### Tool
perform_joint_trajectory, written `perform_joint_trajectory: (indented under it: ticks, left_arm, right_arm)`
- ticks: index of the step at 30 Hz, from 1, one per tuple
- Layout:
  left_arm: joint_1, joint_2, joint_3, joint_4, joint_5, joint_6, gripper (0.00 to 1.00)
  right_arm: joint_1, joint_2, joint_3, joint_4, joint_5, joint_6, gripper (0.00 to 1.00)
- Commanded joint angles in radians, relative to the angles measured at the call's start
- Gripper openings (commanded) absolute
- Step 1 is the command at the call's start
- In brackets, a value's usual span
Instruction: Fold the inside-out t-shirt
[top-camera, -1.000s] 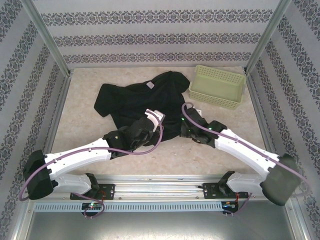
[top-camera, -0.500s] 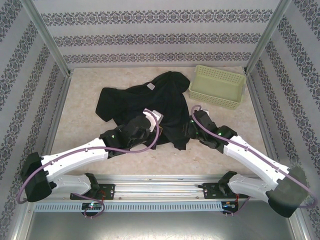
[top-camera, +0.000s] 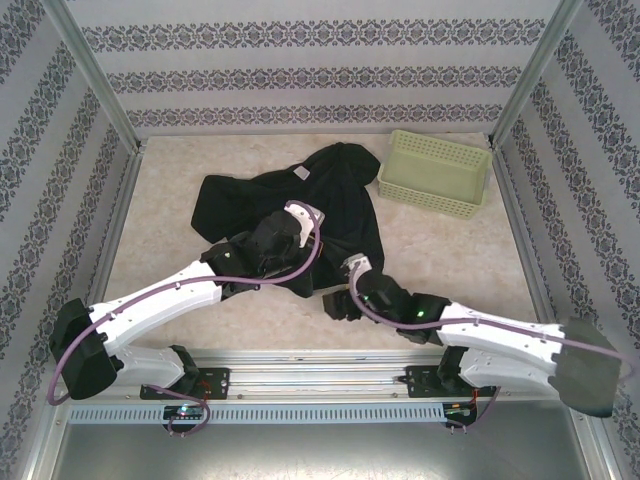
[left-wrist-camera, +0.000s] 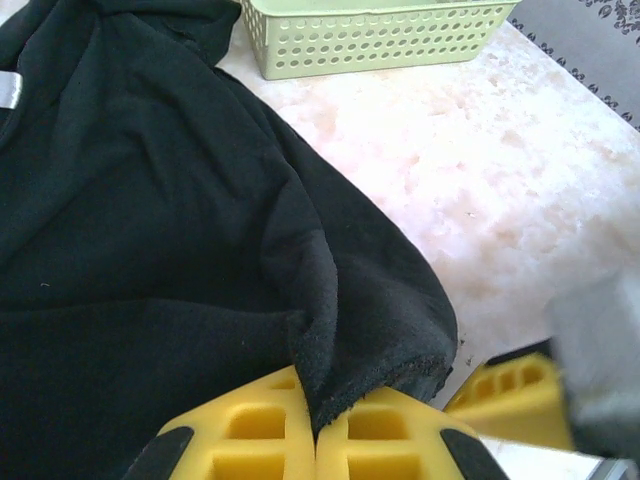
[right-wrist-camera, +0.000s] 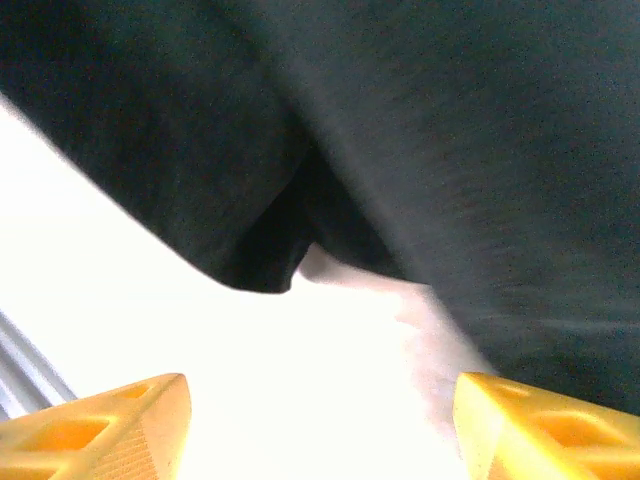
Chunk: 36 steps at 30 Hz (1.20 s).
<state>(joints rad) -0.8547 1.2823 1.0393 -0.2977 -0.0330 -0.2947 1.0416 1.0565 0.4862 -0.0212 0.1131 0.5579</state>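
Now the left gripper is clenched on the hem of the inside-out t-shirt, crumpled toward the far edge of the tabletop beside the basket in the far right corner; best draw that hem taut and flat before folding. A second ago the right gripper sat at the shirt's right side; it has since released, fingers apart, closer to the near edge.

A pale green perforated plastic basket stands at the far right of the table, its long side slightly askew to the back wall. The left wrist view shows the rows of round holes in its wall. The tabletop is pale beige with a marbled speckle. Wallpaper with dark floral bands encloses three sides. Aluminium posts rise at the far corners, and a metal rail runs along the near edge.
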Motion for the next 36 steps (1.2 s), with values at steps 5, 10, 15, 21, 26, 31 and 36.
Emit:
perform_joint_trajectory:
  ticks: [5, 10, 15, 21, 26, 31, 36]
  left_arm:
    - [0.022, -0.006, 0.063, -0.041, 0.007, 0.026, 0.00]
    - [0.025, -0.012, 0.073, -0.047, 0.020, 0.044, 0.00]
    - [0.027, -0.043, 0.073, -0.064, 0.024, 0.066, 0.00]
    - [0.026, -0.114, 0.036, -0.066, -0.006, 0.070, 0.00]
    - [0.026, -0.177, -0.008, -0.049, -0.016, 0.069, 0.00]
    - [0.026, -0.189, 0.000, -0.059, 0.020, 0.083, 0.00]
    - [0.026, -0.185, 0.042, -0.059, 0.075, 0.060, 0.00]
  right_arm:
    - [0.063, 0.204, -0.018, 0.320, 0.033, -0.229, 0.73]
    - [0.076, 0.310, 0.011, 0.344, 0.074, -0.289, 0.75]
    - [0.041, 0.369, 0.050, 0.334, 0.107, -0.359, 0.77]
    - [-0.096, 0.385, 0.083, 0.280, 0.068, -0.426, 0.79]
    - [-0.155, 0.384, 0.107, 0.232, 0.091, -0.484, 0.80]
    - [-0.171, 0.391, 0.133, 0.229, 0.138, -0.534, 0.80]
    - [-0.173, 0.436, 0.159, 0.287, 0.171, -0.490, 0.80]
